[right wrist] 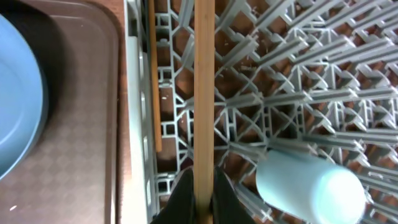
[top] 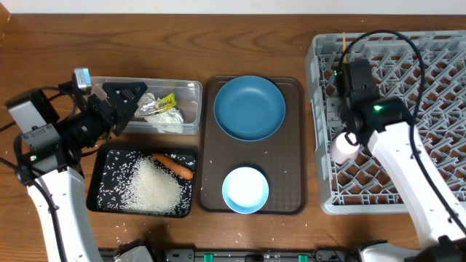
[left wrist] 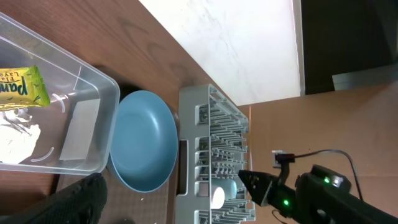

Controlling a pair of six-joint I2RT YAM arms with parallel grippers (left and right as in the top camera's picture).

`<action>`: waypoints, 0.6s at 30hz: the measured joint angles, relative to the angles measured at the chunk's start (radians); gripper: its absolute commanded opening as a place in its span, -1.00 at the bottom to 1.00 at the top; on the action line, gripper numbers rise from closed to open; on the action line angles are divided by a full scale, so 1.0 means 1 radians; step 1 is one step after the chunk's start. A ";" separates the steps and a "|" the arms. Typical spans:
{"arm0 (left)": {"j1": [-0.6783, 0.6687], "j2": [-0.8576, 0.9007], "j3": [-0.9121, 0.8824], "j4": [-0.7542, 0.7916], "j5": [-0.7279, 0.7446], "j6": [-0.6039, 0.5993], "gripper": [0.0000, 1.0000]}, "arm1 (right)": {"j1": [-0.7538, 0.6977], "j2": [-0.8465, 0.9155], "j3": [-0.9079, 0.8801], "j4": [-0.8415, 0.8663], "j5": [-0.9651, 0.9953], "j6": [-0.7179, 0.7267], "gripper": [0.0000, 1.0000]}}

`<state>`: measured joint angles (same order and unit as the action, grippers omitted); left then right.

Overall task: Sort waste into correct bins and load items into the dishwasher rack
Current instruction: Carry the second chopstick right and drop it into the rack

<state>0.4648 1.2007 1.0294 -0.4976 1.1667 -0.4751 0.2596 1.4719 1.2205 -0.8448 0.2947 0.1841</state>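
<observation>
While my right claw [right wrist: 204, 186] is clamped tight on one slim wooden chopstick [right wrist: 204, 93] over the left edge of the large grey pegged plastic rack [right wrist: 323, 68], the other wooden chopstick [right wrist: 153, 106] lies inside along that wall and a small pale cup [right wrist: 311, 183] lies on its side among the pegs. My left claw [top: 131, 102] hangs spread wide and empty over the clear rectangular plastic tub [top: 188, 89]; the round blue plate [top: 249, 108] sits on the brown tray [top: 210, 145].

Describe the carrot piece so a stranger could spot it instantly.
Find the brown serving tray mid-table; the shallow black tray sits to its left, at the front. Inside, beside the white rice heap, lies the carrot piece: the only orange, stick-shaped thing there.
</observation>
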 measured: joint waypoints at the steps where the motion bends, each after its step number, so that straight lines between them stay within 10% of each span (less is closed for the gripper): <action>1: 0.000 0.000 0.000 0.000 0.000 0.000 0.97 | 0.000 0.009 0.000 0.011 -0.006 -0.007 -0.97; 12: 0.000 0.000 0.000 0.000 0.000 0.000 0.97 | 0.000 0.069 -0.001 0.041 -0.037 -0.032 -0.95; 18: 0.000 0.000 0.000 0.000 0.000 0.000 0.97 | 0.000 0.076 -0.002 0.039 -0.041 -0.039 -0.22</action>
<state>0.4648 1.2007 1.0294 -0.4976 1.1667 -0.4755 0.2592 1.5475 1.2190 -0.8055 0.2535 0.1448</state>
